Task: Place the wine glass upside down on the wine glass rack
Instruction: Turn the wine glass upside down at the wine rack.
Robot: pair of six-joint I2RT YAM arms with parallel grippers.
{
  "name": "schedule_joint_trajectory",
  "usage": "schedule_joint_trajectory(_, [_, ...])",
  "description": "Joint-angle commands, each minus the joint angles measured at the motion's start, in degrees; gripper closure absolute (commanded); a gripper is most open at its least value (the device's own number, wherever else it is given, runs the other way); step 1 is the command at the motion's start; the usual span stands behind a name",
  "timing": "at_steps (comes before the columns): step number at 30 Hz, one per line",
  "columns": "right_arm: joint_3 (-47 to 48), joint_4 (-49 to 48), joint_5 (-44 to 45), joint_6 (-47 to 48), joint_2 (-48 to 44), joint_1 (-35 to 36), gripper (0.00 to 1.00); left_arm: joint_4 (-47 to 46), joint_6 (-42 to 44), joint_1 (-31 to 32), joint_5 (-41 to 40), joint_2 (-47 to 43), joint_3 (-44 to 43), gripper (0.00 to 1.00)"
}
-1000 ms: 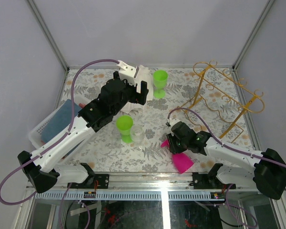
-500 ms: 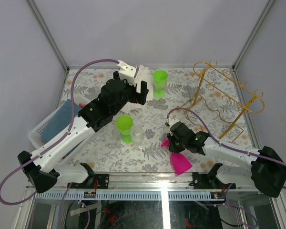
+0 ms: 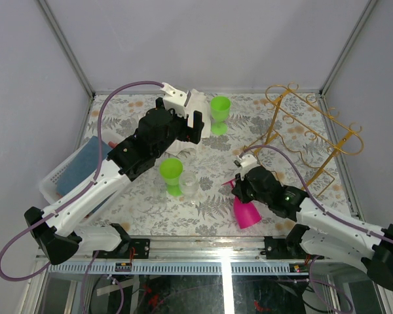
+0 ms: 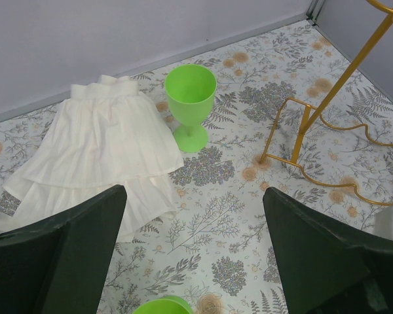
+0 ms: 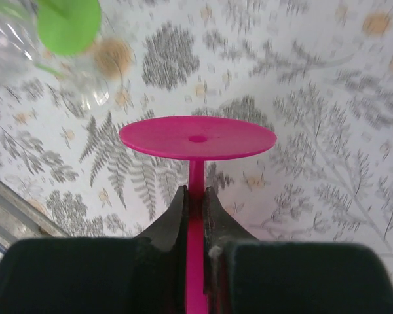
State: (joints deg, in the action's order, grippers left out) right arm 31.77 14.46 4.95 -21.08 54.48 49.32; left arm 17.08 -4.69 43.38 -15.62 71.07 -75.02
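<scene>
One pink wine glass (image 3: 247,214) is leaning near the worktop's (image 3: 209,163) front edge, the right tool (image 5: 195,196) gripping its stem. Well apart, the gold wine glass rack (image 3: 314,137) is standing far right. The left tool (image 4: 193,191) is hovering, jaws wide.

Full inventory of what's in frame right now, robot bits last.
pink wine glass: 1, pink, near centre-right of the table, stem pinched in the right gripper
green wine glasses: 2, green; one upright at the back, one mid-table
clear glass: 1, transparent, just right of the mid-table green one
gold wire rack: 1, gold, back right, nothing hanging on it
white cloth: 1, white, back centre
white basket: 1, white, left edge
blue item: 1, blue, in the basket
table: 1, floral print
left gripper: 1, black, open, above back centre
right gripper: 1, black, shut on the stem
</scene>
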Motion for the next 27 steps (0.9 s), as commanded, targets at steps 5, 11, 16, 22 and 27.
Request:
schedule_joint_trajectory(5, [-7.91, -27.58, 8.74, 12.53, -10.99, 0.43, 1.0, -3.81, -0.19, -0.36, -1.3, -1.11, 0.56, 0.14])
schedule_joint_trajectory(11, [-13.8, -56.39, 12.81, 27.41, -8.77, 0.41, 1.0, -3.81, -0.06, -0.39, -1.21, -1.1, 0.66, 0.14])
schedule_joint_trajectory(16, [-14.01, -72.58, 13.82, 32.35, -1.19, -3.29, 1.0, -3.88, -0.06, -0.37, -1.21, -1.18, 0.73, 0.14])
schedule_joint_trajectory(22, [-12.51, -89.03, 6.99, 28.25, 7.29, -13.88, 1.0, -3.9, -0.1, -0.36, -0.95, -1.19, 0.71, 0.14])
schedule_joint_trajectory(27, [-8.95, -97.13, 4.65, 29.07, 13.27, -16.11, 1.0, -3.97, -0.06, -0.4, -1.09, -1.26, 0.77, 0.14])
